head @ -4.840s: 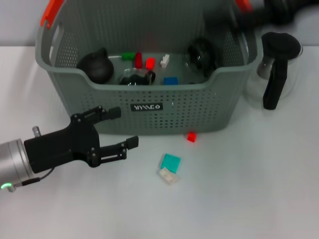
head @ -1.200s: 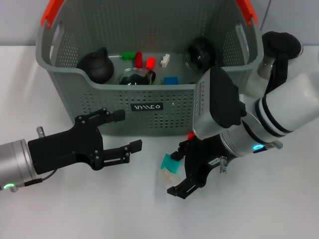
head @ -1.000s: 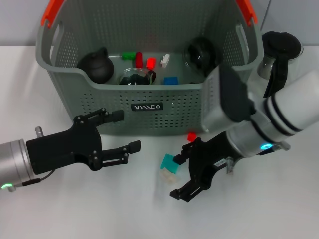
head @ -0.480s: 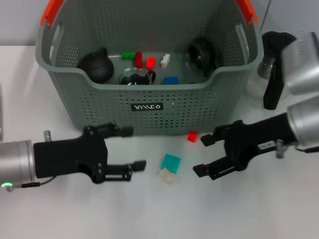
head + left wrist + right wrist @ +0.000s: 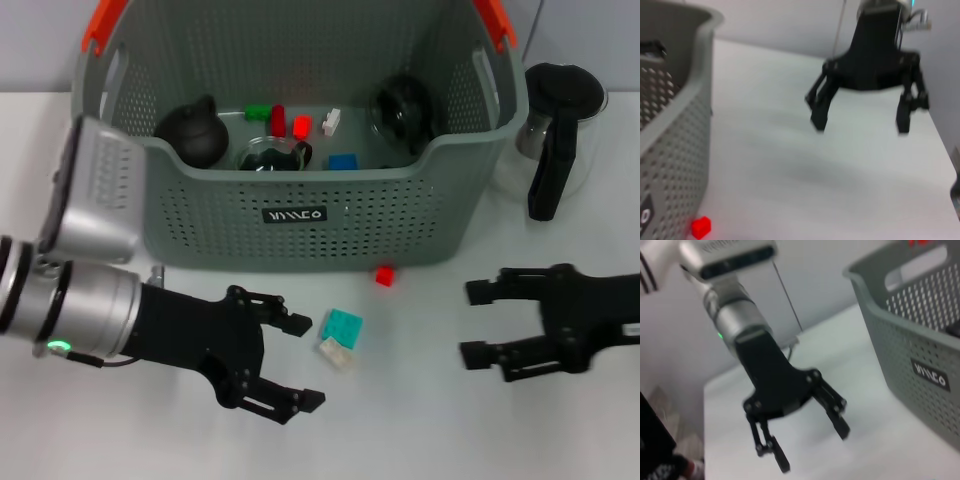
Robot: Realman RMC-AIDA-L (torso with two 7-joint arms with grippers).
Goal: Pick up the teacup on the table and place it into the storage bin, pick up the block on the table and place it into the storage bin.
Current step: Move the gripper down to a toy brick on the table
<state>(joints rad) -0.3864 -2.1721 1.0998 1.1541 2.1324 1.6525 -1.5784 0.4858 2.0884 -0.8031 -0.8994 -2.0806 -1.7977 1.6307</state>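
Note:
The grey-green storage bin point(image 5: 300, 215) stands at the back centre and holds dark round vessels and several small blocks. No teacup shows on the table. In front of the bin lie a small red block point(image 5: 384, 275) and a teal block point(image 5: 343, 324) with a white block point(image 5: 335, 351) against it. My left gripper point(image 5: 303, 362) is open just left of the teal and white blocks, fingers spread, holding nothing. My right gripper point(image 5: 474, 323) is open and empty well to the right of them. The right wrist view shows the left gripper point(image 5: 810, 445) and the bin point(image 5: 910, 350).
A glass jug with a black handle and lid point(image 5: 553, 140) stands right of the bin. In the left wrist view the bin wall point(image 5: 670, 125), the red block point(image 5: 701, 227) and the far right gripper point(image 5: 862, 117) show over bare white table.
My right gripper has pulled back to the right, away from the blocks. My left gripper has swung nearer and rightward, up beside the teal and white blocks. Both stay open.

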